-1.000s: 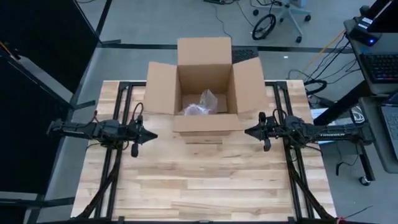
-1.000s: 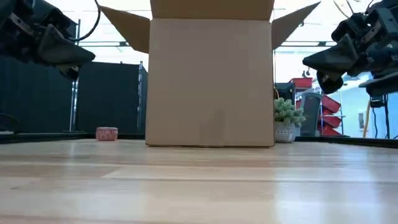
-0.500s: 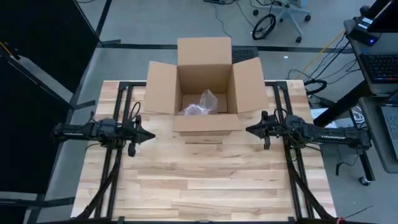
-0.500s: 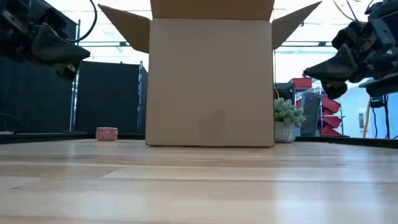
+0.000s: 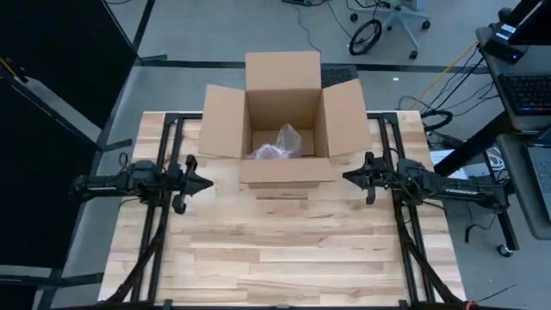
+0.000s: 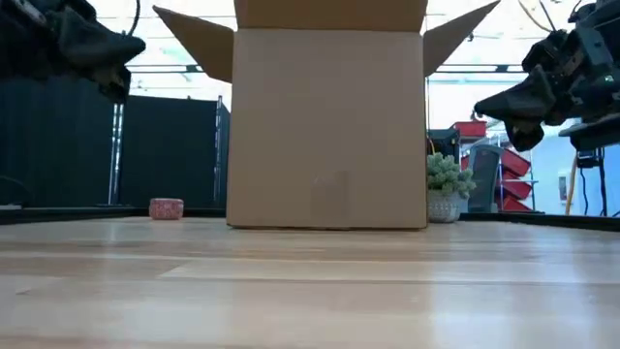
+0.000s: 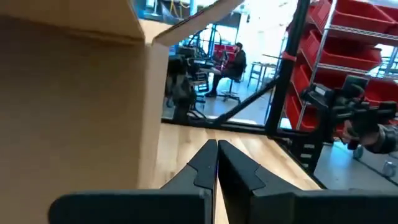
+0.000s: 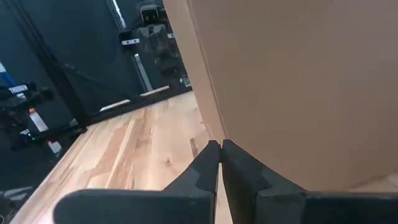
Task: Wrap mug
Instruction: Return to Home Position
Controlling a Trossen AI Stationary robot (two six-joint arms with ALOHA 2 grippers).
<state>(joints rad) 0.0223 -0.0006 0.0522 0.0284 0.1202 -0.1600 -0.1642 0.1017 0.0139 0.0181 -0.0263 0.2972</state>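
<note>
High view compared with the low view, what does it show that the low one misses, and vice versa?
Only the high view looks into the open box, where the bubble-wrapped bundle lies. Only the low view shows the small potted plant and a little red object in the background beside the box. Both show the box with the left gripper and right gripper at its sides, apart from it.
</note>
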